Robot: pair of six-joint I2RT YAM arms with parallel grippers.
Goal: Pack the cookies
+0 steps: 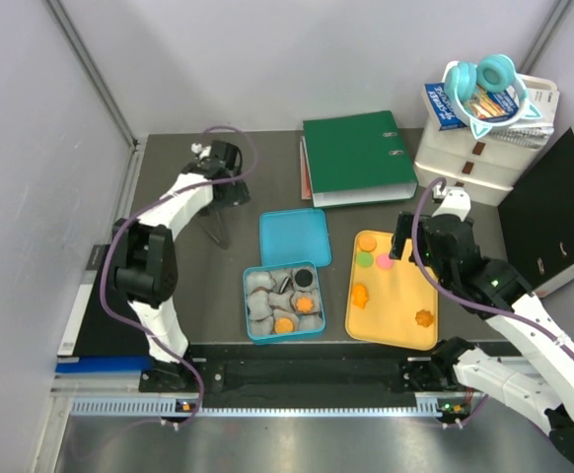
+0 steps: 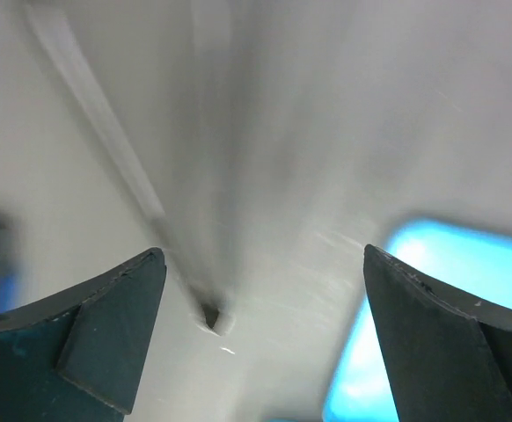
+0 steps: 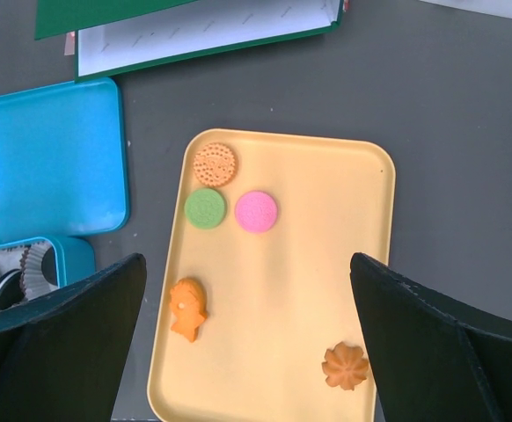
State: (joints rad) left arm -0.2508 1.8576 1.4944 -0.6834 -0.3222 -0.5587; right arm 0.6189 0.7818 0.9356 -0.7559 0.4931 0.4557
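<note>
Dark bench is seen below the left gripper and right gripper, both spread wide and empty. Cookies beneath the right gripper are judged light and brittle. Opposite edges are best pinched gently.

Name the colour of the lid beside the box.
Turquoise; the lid shows best in the top external view.

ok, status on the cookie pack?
Left claw open, empty. Right claw open over tray. Five cookies on tray, a few in blue box. Lid off, nothing blocking.
</note>
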